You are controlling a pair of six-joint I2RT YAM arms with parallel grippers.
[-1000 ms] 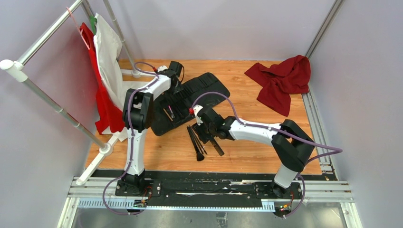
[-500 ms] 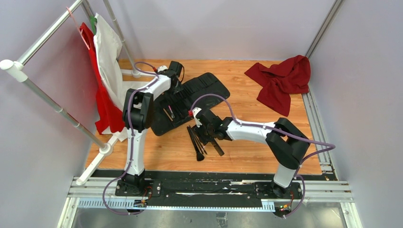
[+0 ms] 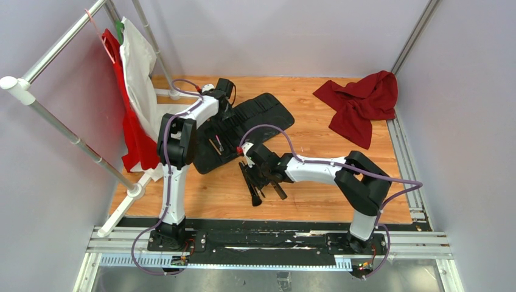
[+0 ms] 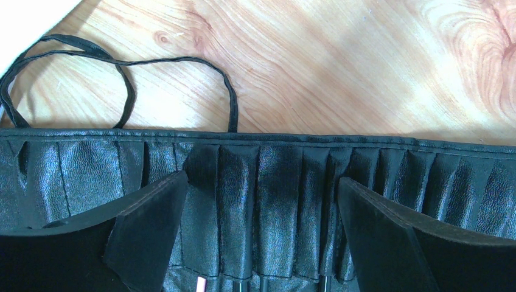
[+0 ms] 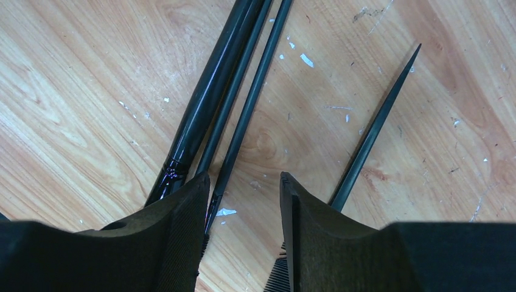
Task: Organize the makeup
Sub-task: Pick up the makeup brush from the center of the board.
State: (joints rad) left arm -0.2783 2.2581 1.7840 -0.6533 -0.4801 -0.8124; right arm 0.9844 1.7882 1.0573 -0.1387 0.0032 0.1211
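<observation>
**Wooden table (image 3: 316, 182) between lilac walls, brushes loose near its middle.**
A red cloth (image 3: 360, 103) lay at the far right and clothes hung on a rack (image 3: 61, 121) at the left. The right gripper (image 5: 243, 188) sat low over black brushes (image 5: 207, 109) and a comb (image 5: 371, 134), fingers slightly apart and gripping nothing. The left gripper (image 4: 261, 188) gaped wide above the case (image 4: 91, 164).

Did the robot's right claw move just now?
Yes. The right claw came down a little, closer to the loose brushes, which stayed put.
</observation>
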